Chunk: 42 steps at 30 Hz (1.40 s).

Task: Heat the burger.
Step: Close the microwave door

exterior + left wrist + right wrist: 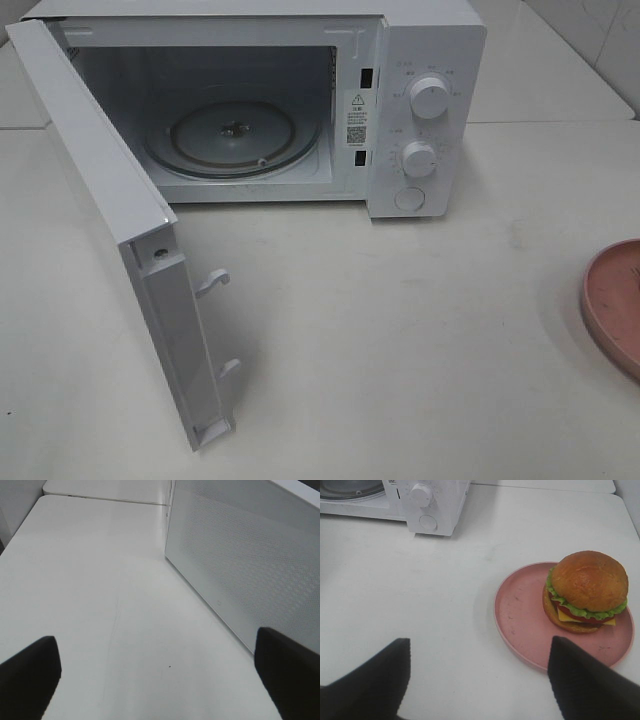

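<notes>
The burger (587,591), with a glossy brown bun, green lettuce and cheese, sits on a pink plate (525,625). Only the plate's edge (612,300) shows at the right border of the high view; the burger is out of that view. My right gripper (477,680) is open and empty, hovering short of the plate. My left gripper (160,675) is open and empty above the bare table beside the microwave door's outer face (240,565). Neither arm shows in the high view. The white microwave (425,100) stands open at the back, with its glass turntable (235,135) bare.
The microwave door (130,240) swings out far toward the front left and stands as a wall across the left of the white table (400,350). Two knobs (429,97) and a button sit on the microwave's right panel.
</notes>
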Motion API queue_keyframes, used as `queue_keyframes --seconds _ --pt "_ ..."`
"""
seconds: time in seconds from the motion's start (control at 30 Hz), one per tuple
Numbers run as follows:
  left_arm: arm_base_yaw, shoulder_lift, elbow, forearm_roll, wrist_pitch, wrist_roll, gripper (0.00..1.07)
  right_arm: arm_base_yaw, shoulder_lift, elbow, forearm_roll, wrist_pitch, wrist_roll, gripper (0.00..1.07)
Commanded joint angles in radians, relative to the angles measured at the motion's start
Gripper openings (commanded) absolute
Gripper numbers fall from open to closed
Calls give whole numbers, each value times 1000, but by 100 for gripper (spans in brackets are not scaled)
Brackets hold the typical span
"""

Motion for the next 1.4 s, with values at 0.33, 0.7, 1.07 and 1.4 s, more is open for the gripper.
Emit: queue_keyframes --seconds 0.33,0.7,1.07,1.4 --pt "2 3 4 -9 -3 -1 98 -5 -27 2 -7 0 2 74" --pt "2 208 -27 -19 -157 -3 53 -5 -27 2 -7 0 2 74" --pt "2 424 44 -38 -457 0 0 -5 -27 2 -7 0 2 74" --pt "2 565 178 -40 -886 3 0 -5 -27 2 -7 0 2 74"
